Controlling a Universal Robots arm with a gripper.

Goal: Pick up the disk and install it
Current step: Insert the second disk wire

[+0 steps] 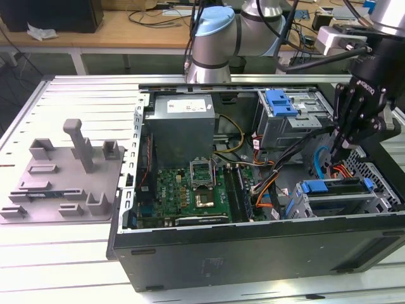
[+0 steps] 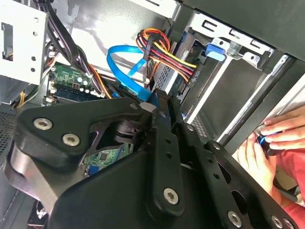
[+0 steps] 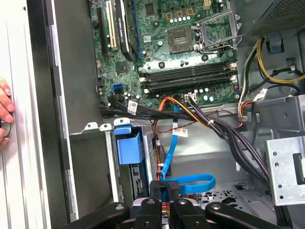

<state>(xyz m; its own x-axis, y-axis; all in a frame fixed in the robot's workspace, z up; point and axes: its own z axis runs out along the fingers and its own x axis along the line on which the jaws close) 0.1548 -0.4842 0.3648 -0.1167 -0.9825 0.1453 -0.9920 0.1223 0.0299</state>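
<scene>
While I watched the exterior view, the gripper (image 1: 335, 151) hung inside the open computer case (image 1: 253, 253), just above the disk (image 1: 338, 194), which sat in the lower drive cage (image 1: 380, 201) with its blue rails showing at both ends. In both wrist views the fingers (image 3: 172, 187) looked drawn together with something between them, close to a blue cable (image 3: 190, 182). The white label on the grey power-supply box (image 1: 180, 126) was too small to read.
</scene>
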